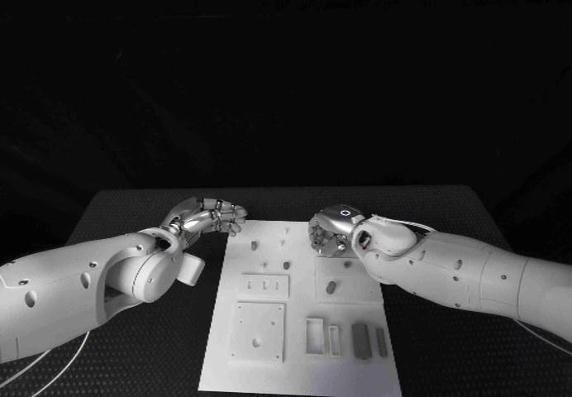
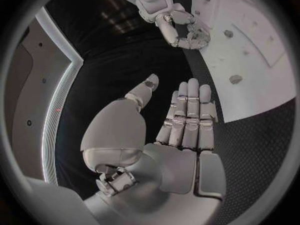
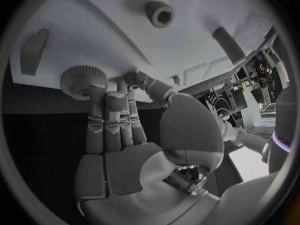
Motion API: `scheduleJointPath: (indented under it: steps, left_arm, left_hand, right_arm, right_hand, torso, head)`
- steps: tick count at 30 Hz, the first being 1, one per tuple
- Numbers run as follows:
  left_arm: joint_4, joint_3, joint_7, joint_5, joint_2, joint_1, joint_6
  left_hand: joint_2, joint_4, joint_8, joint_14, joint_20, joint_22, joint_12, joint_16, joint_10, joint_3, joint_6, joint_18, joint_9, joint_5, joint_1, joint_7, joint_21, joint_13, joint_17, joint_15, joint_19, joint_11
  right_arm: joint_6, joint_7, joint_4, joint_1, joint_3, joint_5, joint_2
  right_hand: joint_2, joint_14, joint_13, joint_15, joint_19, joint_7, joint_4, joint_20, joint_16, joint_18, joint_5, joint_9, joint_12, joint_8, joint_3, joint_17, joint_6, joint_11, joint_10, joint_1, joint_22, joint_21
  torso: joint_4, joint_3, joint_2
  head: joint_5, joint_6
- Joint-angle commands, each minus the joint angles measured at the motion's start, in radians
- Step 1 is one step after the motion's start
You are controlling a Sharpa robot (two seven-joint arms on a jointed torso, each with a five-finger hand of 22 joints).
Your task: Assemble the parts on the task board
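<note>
White task board (image 1: 256, 364) mid-table, right hand (image 1: 335, 231) at its far right edge, fingertips (image 3: 100, 92) closing beside a round knurled knob (image 3: 83, 78), left hand (image 1: 205, 218) over the black table (image 1: 131, 207) off the board's far left corner, empty, fingers straight and pressed together

Black table (image 1: 143, 207), dark backdrop behind.
</note>
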Motion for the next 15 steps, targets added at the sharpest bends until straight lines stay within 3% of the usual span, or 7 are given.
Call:
scheduleJointPath:
  steps: [1,10,15]
  left_arm:
    - [0.002,0.001,0.008,0.002,0.002,0.001,0.016]
    - [0.002,0.001,0.008,0.004,0.005,0.001,0.016]
    - [0.001,0.001,0.011,0.005,0.007,0.001,0.014]
  left_hand:
    - [0.003,-0.002,-0.005,0.005,-0.001,0.020,-0.006,-0.002,-0.005,0.006,-0.007,0.008,0.001,-0.005,-0.011,-0.001,0.004,0.001,0.001,0.003,-0.004,0.000]
    - [0.002,-0.002,-0.005,0.005,-0.001,0.019,-0.006,-0.003,-0.005,0.006,-0.008,0.008,0.001,-0.005,-0.012,0.000,0.004,0.001,0.002,0.002,-0.005,0.000]
    - [0.002,0.000,-0.006,0.005,-0.001,0.019,-0.007,-0.003,-0.005,0.005,-0.008,0.007,0.002,-0.005,-0.018,0.003,0.005,0.001,0.003,0.003,-0.005,0.000]
  right_arm:
    - [-0.027,-0.045,0.005,-0.003,-0.002,-0.026,0.003]
    - [-0.119,-0.089,0.021,0.007,-0.001,-0.058,0.011]
    - [-0.138,-0.098,0.022,0.019,0.000,-0.066,0.025]
  right_hand:
    - [0.011,-0.016,0.044,-0.023,-0.002,0.001,0.000,-0.002,0.007,0.046,0.007,0.004,0.005,0.006,0.007,0.002,0.009,-0.004,0.028,0.001,0.023,0.006]
    - [0.011,-0.016,0.055,-0.025,-0.002,-0.001,-0.004,-0.002,0.012,0.046,0.006,0.009,0.006,0.006,0.012,0.004,0.014,-0.006,0.030,-0.001,0.023,0.016]
    - [0.009,-0.015,0.061,-0.026,0.000,-0.002,-0.006,-0.003,0.015,0.046,0.006,0.012,0.006,0.007,0.016,0.004,0.016,-0.007,0.031,0.000,0.022,0.022]
  torso:
    - [0.0004,0.0003,0.000]
    - [-0.0006,-0.0001,0.001]
    - [0.0012,0.0014,0.002]
  head:
    - [0.001,0.004]
    - [0.005,0.009]
    - [0.007,0.013]
